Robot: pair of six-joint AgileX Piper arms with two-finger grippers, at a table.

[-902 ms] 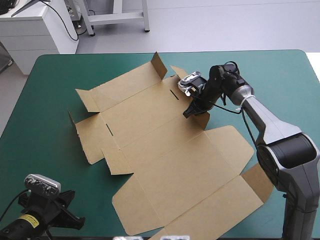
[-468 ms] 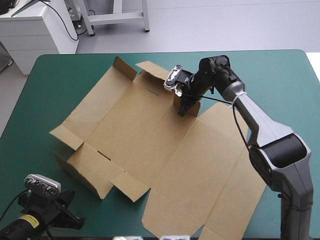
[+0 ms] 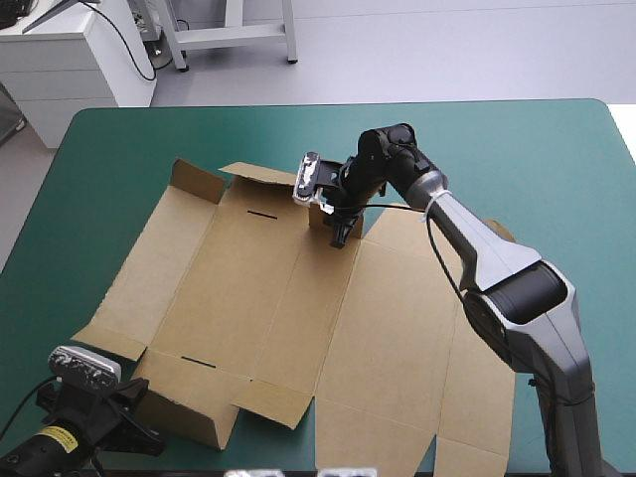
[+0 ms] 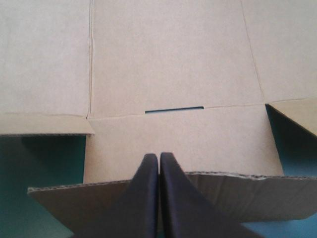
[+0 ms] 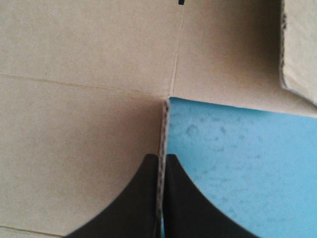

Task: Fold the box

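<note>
The teal-green surface (image 3: 556,179) carries the box (image 3: 248,288), spread almost flat with a few small flaps raised. It looks like an early step, with no walls up yet. The right gripper (image 5: 162,158) is pinched onto an upright flap, the board edge between its fingers. The left gripper (image 4: 159,163) is closed and empty, with a raised flap just ahead. Next it likely must open and take that flap.
</note>
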